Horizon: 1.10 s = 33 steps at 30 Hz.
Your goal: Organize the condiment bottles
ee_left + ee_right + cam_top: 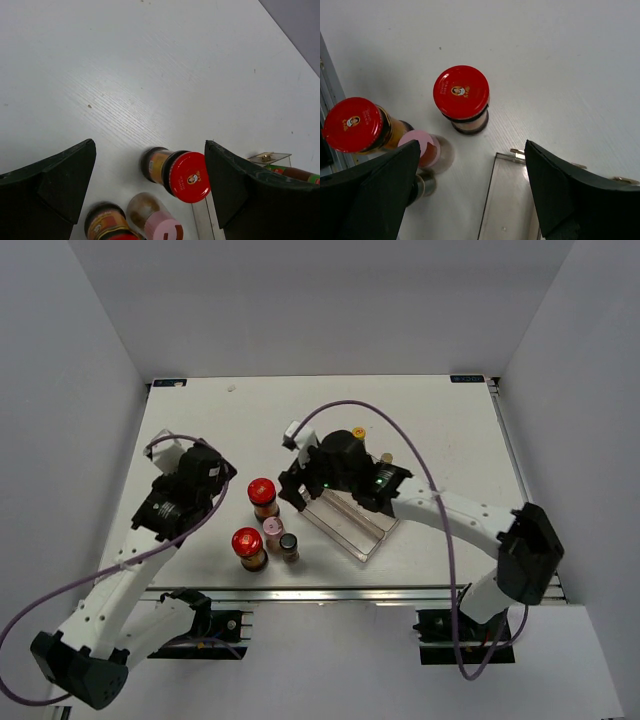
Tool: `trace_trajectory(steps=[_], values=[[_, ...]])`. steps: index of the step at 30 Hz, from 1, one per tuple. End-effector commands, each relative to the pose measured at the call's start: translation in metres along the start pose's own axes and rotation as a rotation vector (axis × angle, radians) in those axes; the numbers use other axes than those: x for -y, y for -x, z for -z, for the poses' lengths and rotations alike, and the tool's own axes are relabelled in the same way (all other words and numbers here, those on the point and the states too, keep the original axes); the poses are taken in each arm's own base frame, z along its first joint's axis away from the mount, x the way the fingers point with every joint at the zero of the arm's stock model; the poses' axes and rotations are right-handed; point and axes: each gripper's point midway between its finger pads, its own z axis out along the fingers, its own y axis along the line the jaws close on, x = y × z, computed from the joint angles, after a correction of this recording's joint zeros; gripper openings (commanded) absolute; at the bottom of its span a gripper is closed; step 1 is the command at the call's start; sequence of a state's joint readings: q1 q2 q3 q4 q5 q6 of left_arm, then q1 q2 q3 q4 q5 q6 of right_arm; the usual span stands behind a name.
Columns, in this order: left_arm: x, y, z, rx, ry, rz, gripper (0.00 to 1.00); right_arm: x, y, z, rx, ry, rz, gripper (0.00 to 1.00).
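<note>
White tabletop (420, 410) spreads beyond far red-lidded jar (262, 490); tray (352, 532) edge near.

- Top external: I look steeply down from above and behind the arm bases, far enough off to hold the whole desk (430, 410).
- Left wrist: close and low, slanting across the desk between the left claw fingers (52, 185).
- Right wrist: close, almost straight down, the right claw fingers (370, 197) in the bottom corners.
- Both wrist views share one red-lidded jar (188, 176), the pink-capped shaker (422, 144) and a clear tray (506, 200) corner. The top view holds all three.
</note>
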<state>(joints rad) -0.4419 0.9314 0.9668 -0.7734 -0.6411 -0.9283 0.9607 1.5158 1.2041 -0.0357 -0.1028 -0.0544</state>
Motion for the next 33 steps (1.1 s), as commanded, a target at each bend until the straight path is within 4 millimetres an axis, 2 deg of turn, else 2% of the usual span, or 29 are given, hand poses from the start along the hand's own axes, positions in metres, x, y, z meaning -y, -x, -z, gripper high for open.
trace_trajectory(steps=[1, 3, 4, 5, 6, 9, 12, 13, 16, 22, 25, 26, 27, 29, 33], values=[[-0.027, 0.008, 0.018, 0.026, 0.071, 0.083, 0.98, -0.011, 0.041, -0.028, 0.092, 0.020, -0.011, 0.89], [-0.033, 0.013, 0.023, 0.037, 0.078, 0.083, 0.98, -0.019, 0.039, -0.044, 0.076, 0.027, -0.004, 0.89], [-0.041, 0.017, 0.027, 0.057, 0.102, 0.078, 0.98, -0.022, 0.023, -0.059, 0.026, 0.032, -0.005, 0.89], [-0.046, 0.019, 0.029, 0.069, 0.115, 0.079, 0.98, -0.021, 0.035, -0.065, 0.043, 0.020, 0.002, 0.89], [-0.049, 0.022, 0.031, 0.084, 0.124, 0.079, 0.98, -0.020, 0.036, -0.071, 0.041, 0.006, 0.000, 0.89], [-0.056, 0.026, 0.034, 0.108, 0.137, 0.074, 0.98, -0.024, 0.013, -0.096, -0.032, -0.005, 0.003, 0.89], [-0.059, 0.026, 0.034, 0.112, 0.142, 0.067, 0.98, -0.018, 0.007, -0.104, -0.056, -0.069, 0.015, 0.89], [-0.060, 0.025, 0.034, 0.111, 0.144, 0.066, 0.98, -0.014, -0.002, -0.110, -0.080, -0.096, 0.018, 0.89], [-0.060, 0.021, 0.031, 0.101, 0.148, 0.056, 0.98, -0.009, -0.015, -0.117, -0.116, -0.131, 0.017, 0.90], [-0.061, 0.020, 0.030, 0.098, 0.151, 0.049, 0.98, -0.018, -0.031, -0.124, -0.159, -0.089, 0.003, 0.88], [-0.059, 0.018, 0.030, 0.091, 0.144, 0.042, 0.98, -0.024, -0.032, -0.123, -0.161, -0.070, -0.025, 0.74], [-0.059, 0.018, 0.029, 0.089, 0.142, 0.040, 0.98, -0.025, -0.031, -0.121, -0.155, -0.062, -0.027, 0.58], [-0.058, 0.018, 0.029, 0.088, 0.138, 0.039, 0.98, -0.027, -0.023, -0.117, -0.135, -0.057, -0.030, 0.52], [-0.056, 0.016, 0.028, 0.080, 0.133, 0.034, 0.98, -0.028, -0.017, -0.114, -0.111, -0.063, -0.042, 0.42], [-0.057, 0.014, 0.027, 0.075, 0.137, 0.029, 0.98, -0.023, 0.013, -0.104, -0.042, -0.088, -0.044, 0.32]])
